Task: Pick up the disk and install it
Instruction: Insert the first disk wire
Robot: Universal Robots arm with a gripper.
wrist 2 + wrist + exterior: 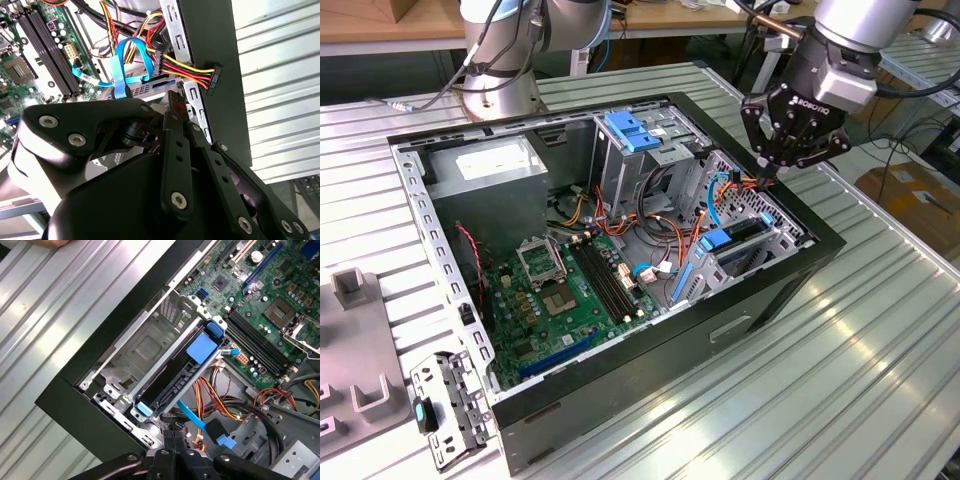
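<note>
Black metal gripper (pixel 769 172) hangs point-down over one corner of the open case. Its fingers are drawn together at the tips with nothing between them, so I log it as closed and empty. Just below the tips and apart from them, the disk (pixel 172 382) stands on edge in the grey drive bay (pixel 145 347), with the blue carrier frame (pixel 215 330) showing a tab at each end. The edge-on pose fits the bay, a narrow slot loaded from above, and the frame's rails presumably key into the bay walls. The top edge looks roughly level with the bay rim, so I judge the disk seated. Whether it is latched I cannot tell. Close beside the fingers a blue data cable (pixel 120 65) loops loose, and a black power plug (pixel 215 80) on yellow, red and black wires hangs free near the case wall (pixel 75 400). Neither looks connected to the disk. Both lie to the side of the slot, which leaves the straight-down path open. Farther from the tool, past the bay, is the green motherboard (pixel 570 290). On the tool's other side, beyond the wall, is the ribbed metal table (pixel 840 380).
</note>
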